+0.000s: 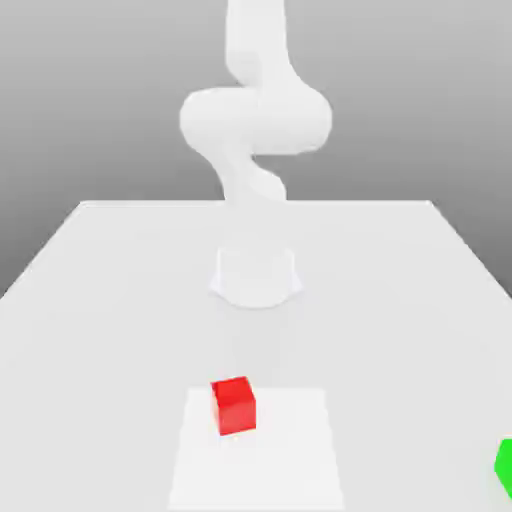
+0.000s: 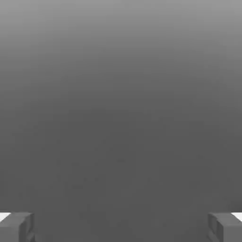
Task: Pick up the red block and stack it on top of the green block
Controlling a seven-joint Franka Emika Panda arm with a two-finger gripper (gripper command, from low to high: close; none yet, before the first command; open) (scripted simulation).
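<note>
The red block is a small bright red cube resting on a paler square patch near the table's front. At the exterior view's right edge, low down, a sliver of the green block shows. The white arm rises from its base at the table's middle and runs out of the picture at the top. In the hand view my gripper stands open, its two grey fingertips far apart with nothing between them, only a plain grey background beyond.
The white table spreads wide around the round arm base. A lighter square patch lies under the red block at the front.
</note>
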